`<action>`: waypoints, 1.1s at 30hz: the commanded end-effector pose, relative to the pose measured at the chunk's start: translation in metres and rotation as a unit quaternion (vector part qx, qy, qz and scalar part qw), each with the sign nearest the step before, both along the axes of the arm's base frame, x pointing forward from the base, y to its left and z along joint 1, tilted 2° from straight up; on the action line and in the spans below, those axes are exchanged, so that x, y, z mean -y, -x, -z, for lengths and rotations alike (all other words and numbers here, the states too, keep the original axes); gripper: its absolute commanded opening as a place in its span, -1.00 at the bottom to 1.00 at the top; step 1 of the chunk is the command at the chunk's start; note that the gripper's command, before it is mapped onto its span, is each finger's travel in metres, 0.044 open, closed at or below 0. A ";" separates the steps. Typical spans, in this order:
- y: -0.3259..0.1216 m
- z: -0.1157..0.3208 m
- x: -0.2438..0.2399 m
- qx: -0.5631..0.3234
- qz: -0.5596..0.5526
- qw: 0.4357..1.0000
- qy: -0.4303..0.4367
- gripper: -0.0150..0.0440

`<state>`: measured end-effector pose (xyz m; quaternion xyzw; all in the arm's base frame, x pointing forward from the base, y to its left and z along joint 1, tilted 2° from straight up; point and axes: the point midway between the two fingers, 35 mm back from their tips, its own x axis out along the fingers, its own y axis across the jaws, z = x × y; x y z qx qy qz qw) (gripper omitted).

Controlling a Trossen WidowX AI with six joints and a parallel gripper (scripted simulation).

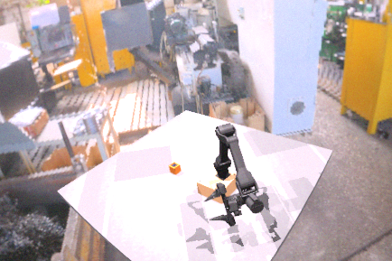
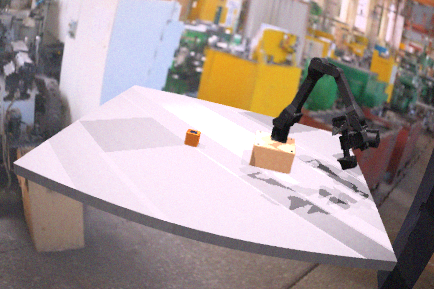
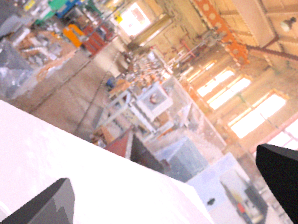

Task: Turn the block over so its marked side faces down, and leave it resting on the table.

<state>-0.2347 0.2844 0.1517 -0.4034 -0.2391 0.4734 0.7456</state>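
Note:
A small orange block (image 1: 174,169) (image 2: 192,139) rests on the white table (image 1: 131,210) (image 2: 150,183), to the left of the arm in the top and exterior views. A dark mark shows on its top face. My gripper (image 1: 209,209) (image 2: 341,143) (image 3: 166,172) is open and empty, raised above the table on the far side of the arm's base from the block. Its two fingers stand wide apart in the wrist view. The block is not in the wrist view, and its underside is hidden.
The arm stands on a wooden base block (image 1: 207,188) (image 2: 272,158) on the table, between the gripper and the orange block. The table's edges show in the top and exterior views, with dark arm shadows on its top.

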 end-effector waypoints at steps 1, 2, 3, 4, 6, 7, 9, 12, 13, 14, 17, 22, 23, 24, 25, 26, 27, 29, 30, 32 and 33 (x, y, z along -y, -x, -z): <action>-0.001 0.000 -0.001 0.000 0.002 1.000 0.001 0.95; -0.004 0.002 -0.004 -0.002 0.006 1.000 0.005 1.00; -0.010 0.003 -0.008 -0.004 0.014 1.000 0.011 1.00; -0.017 0.006 -0.015 -0.007 0.025 0.999 0.020 1.00; -0.040 0.014 -0.031 -0.018 0.058 0.997 0.045 1.00; -0.055 0.018 -0.040 -0.026 0.077 0.995 0.059 1.00; -0.085 0.027 -0.054 -0.043 0.116 0.988 0.087 1.00; -0.127 0.035 -0.070 -0.087 0.170 0.975 0.110 1.00; -0.143 0.038 -0.075 -0.105 0.189 0.970 0.116 1.00; -0.159 0.041 -0.079 -0.116 0.208 0.963 0.126 1.00; -0.206 0.049 -0.086 -0.144 0.263 0.941 0.160 1.00; -0.284 0.062 -0.082 -0.203 0.348 0.891 0.208 1.00; -0.299 0.065 -0.079 -0.217 0.364 0.880 0.216 1.00; -0.314 0.067 -0.076 -0.231 0.380 0.867 0.224 1.00; -0.329 0.069 -0.071 -0.245 0.395 0.855 0.230 1.00; -0.343 0.071 -0.066 -0.261 0.410 0.842 0.236 1.00; -0.357 0.073 -0.061 -0.276 0.424 0.828 0.241 1.00; -0.384 0.077 -0.048 -0.308 0.450 0.800 0.249 1.00; -0.397 0.079 -0.041 -0.325 0.463 0.786 0.252 1.00; -0.423 0.079 -0.021 -0.348 0.490 0.759 0.251 1.00; -0.434 0.079 -0.011 -0.359 0.503 0.745 0.250 1.00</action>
